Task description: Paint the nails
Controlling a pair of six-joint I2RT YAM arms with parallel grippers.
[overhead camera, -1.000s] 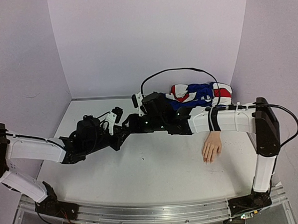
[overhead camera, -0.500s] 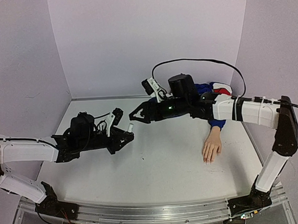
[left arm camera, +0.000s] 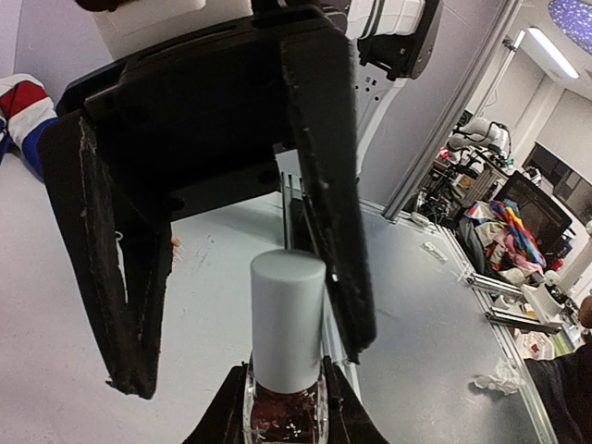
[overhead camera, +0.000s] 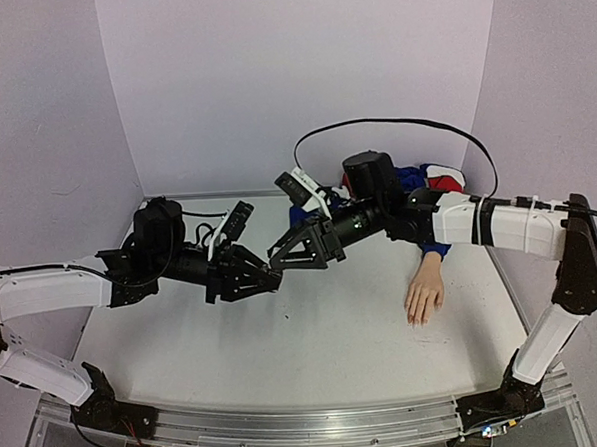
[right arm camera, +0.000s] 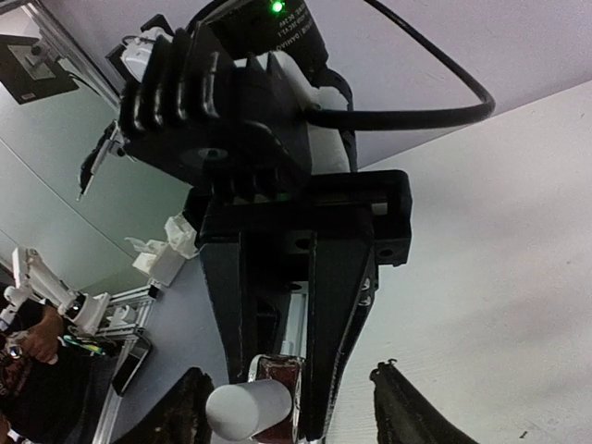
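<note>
Dark-red polish shows in the white-capped bottle (left arm camera: 287, 356) clamped by the left gripper (overhead camera: 267, 282), right gripper (overhead camera: 278, 262) spread wide around its cap, hand (overhead camera: 424, 299) at four o'clock.

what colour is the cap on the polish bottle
Pale grey-white. The cap on the polish bottle shows best in the left wrist view.

Back wall (overhead camera: 301, 73), left wall (overhead camera: 34, 147) and right wall (overhead camera: 562, 99): plain pale lilac panels, evenly lit. Table (overhead camera: 286, 369): white top with a few small marks, metal rail (overhead camera: 319, 430) along the near edge. Beyond the enclosure, left wrist view: ceiling light (left arm camera: 548, 46), dark monitor (left arm camera: 546, 208), colourful cloth (left arm camera: 507, 229).
</note>
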